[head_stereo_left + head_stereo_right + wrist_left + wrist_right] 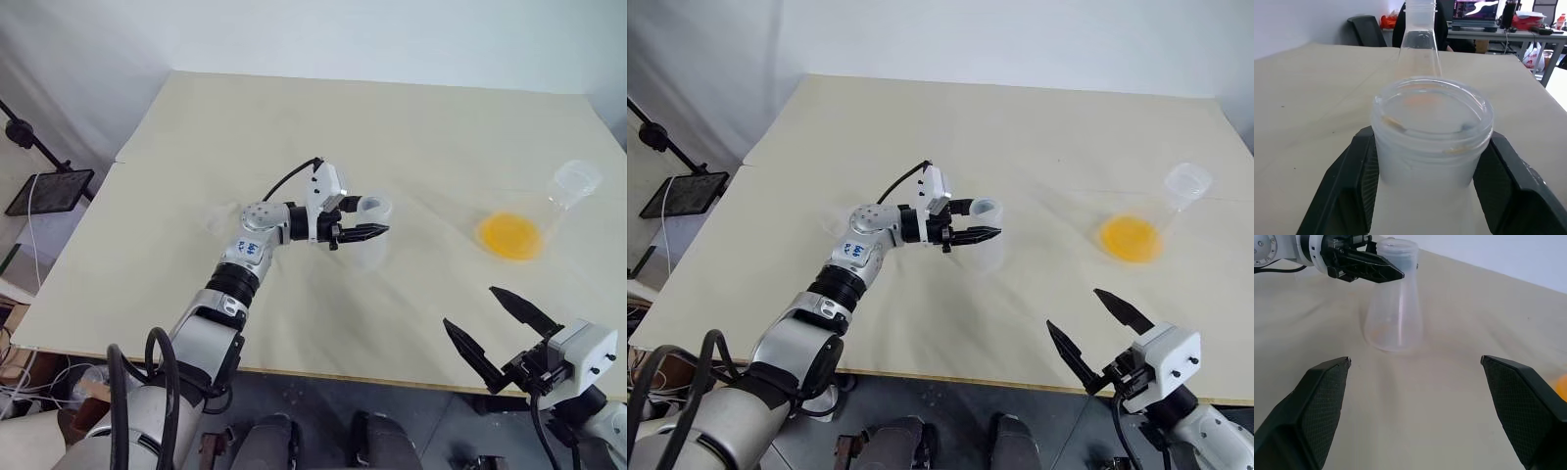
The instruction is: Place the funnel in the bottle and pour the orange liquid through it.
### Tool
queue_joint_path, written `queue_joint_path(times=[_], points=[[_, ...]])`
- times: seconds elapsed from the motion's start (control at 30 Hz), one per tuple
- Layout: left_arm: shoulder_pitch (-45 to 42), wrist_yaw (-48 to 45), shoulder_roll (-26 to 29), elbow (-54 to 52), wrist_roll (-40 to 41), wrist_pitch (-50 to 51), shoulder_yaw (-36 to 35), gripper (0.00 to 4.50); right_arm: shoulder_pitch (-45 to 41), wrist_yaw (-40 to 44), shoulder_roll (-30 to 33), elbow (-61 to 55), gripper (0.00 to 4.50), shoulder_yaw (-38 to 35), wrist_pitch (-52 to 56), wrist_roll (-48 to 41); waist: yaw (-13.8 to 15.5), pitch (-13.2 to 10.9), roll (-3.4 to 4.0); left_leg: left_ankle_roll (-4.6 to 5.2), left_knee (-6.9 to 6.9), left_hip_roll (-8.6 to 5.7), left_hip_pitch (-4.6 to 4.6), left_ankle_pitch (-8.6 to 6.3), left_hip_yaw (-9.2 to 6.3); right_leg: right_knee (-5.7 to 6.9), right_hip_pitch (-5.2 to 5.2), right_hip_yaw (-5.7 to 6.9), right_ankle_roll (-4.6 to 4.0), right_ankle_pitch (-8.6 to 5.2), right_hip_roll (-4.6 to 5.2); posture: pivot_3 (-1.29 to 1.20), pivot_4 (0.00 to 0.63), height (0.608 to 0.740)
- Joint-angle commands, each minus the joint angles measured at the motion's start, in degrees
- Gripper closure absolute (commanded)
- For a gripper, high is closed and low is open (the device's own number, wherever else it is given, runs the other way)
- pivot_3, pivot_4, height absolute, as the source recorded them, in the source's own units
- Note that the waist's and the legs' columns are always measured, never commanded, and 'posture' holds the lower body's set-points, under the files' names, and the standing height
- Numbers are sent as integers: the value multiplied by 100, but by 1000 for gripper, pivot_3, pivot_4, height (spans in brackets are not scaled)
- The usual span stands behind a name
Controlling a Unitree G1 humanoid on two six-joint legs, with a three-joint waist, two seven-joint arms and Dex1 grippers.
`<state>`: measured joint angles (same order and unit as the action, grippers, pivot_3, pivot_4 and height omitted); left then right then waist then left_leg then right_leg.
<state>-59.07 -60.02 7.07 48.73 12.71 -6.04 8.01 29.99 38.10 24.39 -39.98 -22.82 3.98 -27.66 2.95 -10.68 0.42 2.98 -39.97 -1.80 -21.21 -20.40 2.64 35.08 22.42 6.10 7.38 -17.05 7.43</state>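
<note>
The left gripper (364, 231) reaches level across the table (411, 127) with its two black fingers (1342, 186) set either side of the neck of the bottle (1393, 298), just below its wide round mouth. The left wrist view shows the fingers close along both sides of the neck, but whether they press on it or stand slightly off it I cannot tell, so the grasp is unsettled. The bottle stands upright on its broad base, and its mouth looks empty: no funnel sits in it. Just behind the left arm, on the far side from the bottle, lies a faint pale shape (217, 217) that may be the funnel, too indistinct to name with confidence. Well beyond the left fingertips, further along the table, stands the clearer long-necked flask (549, 211), tilted in the head views, with the orange liquid (509, 236) pooled in its wide bottom. The right gripper (495, 328) hangs released near the table's front edge, its fingers spread wide and nothing between them, with the flask ahead of it and apart from it. As a judgement, the task is at its very start: at most the bottle is being steadied. Seating the funnel in the mouth, lifting the flask and pouring all remain to be done.
</note>
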Motion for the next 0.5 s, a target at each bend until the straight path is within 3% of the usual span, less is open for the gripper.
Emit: queue_joint_path(times=[0.03, 0.1, 0.27, 0.5], points=[[-13, -57, -51, -42, -5, -57, -135, 654, -72, -65, 42, -136, 0, -40, -94, -19, -7, 0, 0, 1, 0, 0, -1, 1, 0, -1, 1, 0, 0, 0, -1, 0, 150, 740], [24, -23, -36, -95, 86, 58, -259, 35, -209, -51, 81, -41, 0, -16, -85, -27, -12, 0, 0, 1, 1, 0, -1, 1, 0, 0, 2, 0, 0, 0, -1, 0, 150, 740], [188, -223, 119, -374, 92, 38, -335, 35, -536, 50, 195, 124, 0, 153, -25, -36, -26, 0, 0, 1, 1, 1, 0, 1, -1, 2, 2, 1, 0, 0, -1, 0, 150, 740], [1373, -613, 983, -1661, 599, 501, -844, 35, -1035, 323, 492, 526, 0, 304, 8, -154, -156, 0, 1, 1, 2, 4, 4, 1, -17, 23, 4, 6, 0, 0, 0, 0, 150, 740]])
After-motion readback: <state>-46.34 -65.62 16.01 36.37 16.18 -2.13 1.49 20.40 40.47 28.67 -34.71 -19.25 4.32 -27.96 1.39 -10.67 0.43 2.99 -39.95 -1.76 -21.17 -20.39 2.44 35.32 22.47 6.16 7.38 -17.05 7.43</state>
